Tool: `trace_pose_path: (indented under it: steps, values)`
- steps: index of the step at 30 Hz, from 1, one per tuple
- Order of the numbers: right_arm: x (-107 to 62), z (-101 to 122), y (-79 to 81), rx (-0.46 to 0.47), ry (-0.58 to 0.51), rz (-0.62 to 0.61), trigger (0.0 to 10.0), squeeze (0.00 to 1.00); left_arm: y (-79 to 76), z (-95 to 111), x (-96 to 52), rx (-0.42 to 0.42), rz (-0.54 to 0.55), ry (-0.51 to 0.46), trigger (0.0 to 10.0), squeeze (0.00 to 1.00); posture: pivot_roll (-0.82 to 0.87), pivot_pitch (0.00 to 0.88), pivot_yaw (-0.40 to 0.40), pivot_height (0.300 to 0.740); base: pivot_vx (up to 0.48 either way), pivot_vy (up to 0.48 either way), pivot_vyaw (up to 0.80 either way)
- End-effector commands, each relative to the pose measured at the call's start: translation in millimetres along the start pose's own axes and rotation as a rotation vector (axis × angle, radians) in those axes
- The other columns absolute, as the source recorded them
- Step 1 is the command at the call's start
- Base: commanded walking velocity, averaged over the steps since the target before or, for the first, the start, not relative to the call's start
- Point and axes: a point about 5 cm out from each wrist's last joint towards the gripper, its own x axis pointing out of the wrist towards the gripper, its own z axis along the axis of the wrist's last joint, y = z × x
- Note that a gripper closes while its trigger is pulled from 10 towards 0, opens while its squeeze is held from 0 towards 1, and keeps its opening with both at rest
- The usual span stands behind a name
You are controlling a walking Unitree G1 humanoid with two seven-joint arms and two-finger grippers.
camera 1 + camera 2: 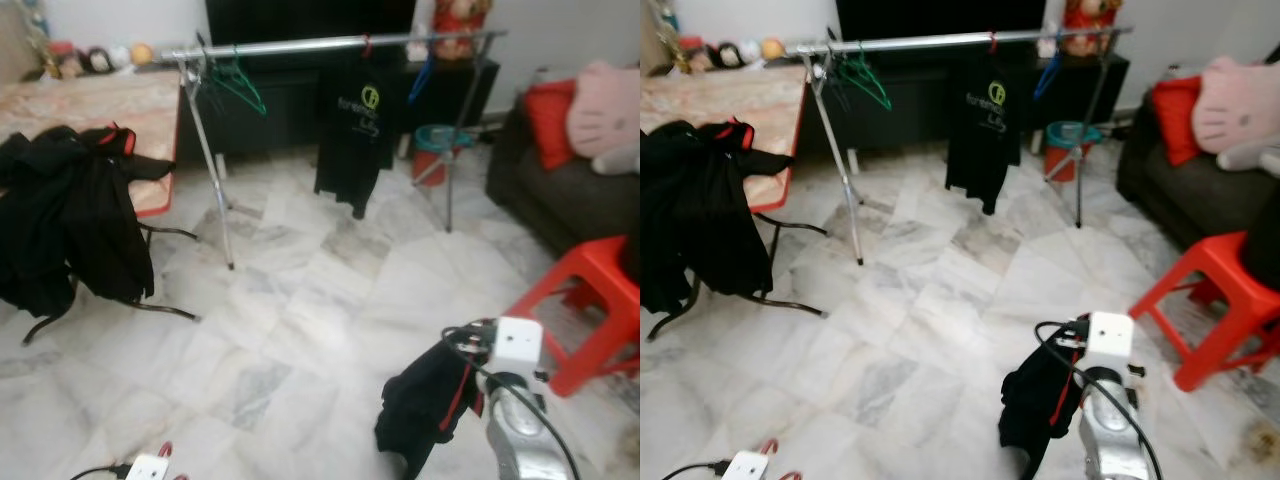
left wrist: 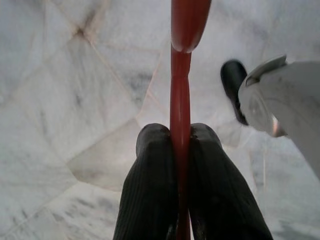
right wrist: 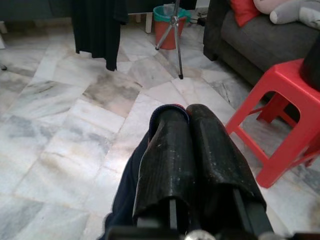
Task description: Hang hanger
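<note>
In the left wrist view my left gripper [image 2: 180, 135] is shut on a thin red hanger [image 2: 180, 75] over the marble floor. The hanger's red tips [image 1: 165, 451] show low at the left of the head view. My right gripper [image 3: 186, 112] is shut on a black garment with red trim [image 1: 425, 400], which hangs limp from my right arm [image 1: 515, 420] at the lower right. Across the room stands a silver clothes rail [image 1: 330, 45]. On it hang green hangers [image 1: 238, 85], a black T-shirt [image 1: 355, 130] and a blue hanger [image 1: 420, 78].
A table [image 1: 110, 105] at the left carries a heap of black clothes [image 1: 70, 215]. A red stool [image 1: 590, 310] stands close on the right, with a dark sofa [image 1: 550, 200] behind it. A teal-rimmed bin [image 1: 435, 150] sits by the rail's right leg. Open marble floor [image 1: 300, 300] lies ahead.
</note>
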Motion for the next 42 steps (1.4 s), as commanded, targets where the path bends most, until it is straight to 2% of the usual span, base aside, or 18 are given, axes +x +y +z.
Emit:
trace_pose_path:
  steps: [1,22,25,27,30,31,33,35,36,37,38,39,41,42]
  values:
    - [3.1,9,-2.5,0.004,-0.036,-0.005,10.0,0.00,-0.6,-2,-0.1,0.015,-0.003,0.007,10.0,0.00,-0.16,0.000,0.004,0.732,-0.285,0.000,0.00]
    - [5.1,12,-0.4,-0.001,-0.037,0.004,10.0,0.00,0.2,-1,0.0,0.014,0.015,0.000,10.0,0.00,-0.16,0.000,0.002,0.732,-0.013,0.000,0.00]
    - [7.1,15,-0.8,-0.021,-0.030,0.007,10.0,0.00,0.9,1,-0.1,-0.004,0.033,-0.032,10.0,0.00,-0.16,0.000,0.002,0.732,0.000,0.000,0.00]
    - [11.9,24,-2.7,-0.044,-0.023,0.012,10.0,0.00,2.5,4,-0.6,-0.071,0.085,-0.083,10.0,0.00,-0.16,0.000,0.002,0.732,0.000,0.000,0.00]
    - [18.9,35,0.2,-0.089,0.001,0.066,10.0,0.00,5.1,7,-1.8,-0.110,0.144,-0.147,10.0,0.00,-0.16,0.000,-0.001,0.732,0.000,0.000,0.00]
    - [18.9,35,0.2,-0.089,0.001,0.066,10.0,0.00,5.1,7,-1.8,-0.110,0.144,-0.147,10.0,0.00,-0.16,0.000,-0.001,0.732,0.000,0.000,0.00]
    - [24.3,41,4.4,-0.174,0.023,0.113,10.0,0.00,6.6,12,-3.0,-0.081,0.178,-0.200,10.0,0.00,-0.16,0.000,-0.002,0.732,0.000,0.000,0.00]
    - [26.5,45,7.0,-0.198,0.027,0.132,10.0,0.00,7.0,14,-3.7,-0.071,0.191,-0.225,10.0,0.00,-0.15,0.000,-0.002,0.732,0.000,0.000,0.00]
    - [28.6,50,10.7,-0.187,0.020,0.148,10.0,0.00,22.6,55,-7.4,-0.060,0.215,-0.340,10.0,0.00,-0.15,0.000,-0.002,0.732,0.000,0.000,0.00]
    - [28.6,50,10.7,-0.187,0.020,0.148,10.0,0.00,22.6,55,-7.4,-0.060,0.215,-0.340,10.0,0.00,-0.15,0.000,-0.002,0.732,0.000,0.000,0.00]
    - [31.4,57,15.6,-0.184,0.009,0.165,10.0,0.00,50.1,128,-25.8,-0.040,0.232,-0.531,10.0,0.00,-0.14,0.000,-0.002,0.732,0.000,0.000,0.00]
    - [32.5,60,17.6,-0.188,0.008,0.172,10.0,0.00,57.9,150,-34.9,-0.030,0.234,-0.597,10.0,0.00,-0.14,0.000,-0.002,0.732,0.000,0.000,0.00]
    - [35.7,64,20.1,-0.183,0.011,0.171,10.0,0.00,55.3,166,-42.1,-0.009,0.183,-0.674,10.0,0.00,-0.14,0.000,-0.005,0.732,0.000,0.000,0.00]
    - [38.2,66,22.9,-0.182,0.010,0.174,10.0,0.00,50.9,177,-47.9,0.023,0.116,-0.732,10.0,0.00,-0.14,0.000,-0.007,0.732,0.000,0.000,0.00]
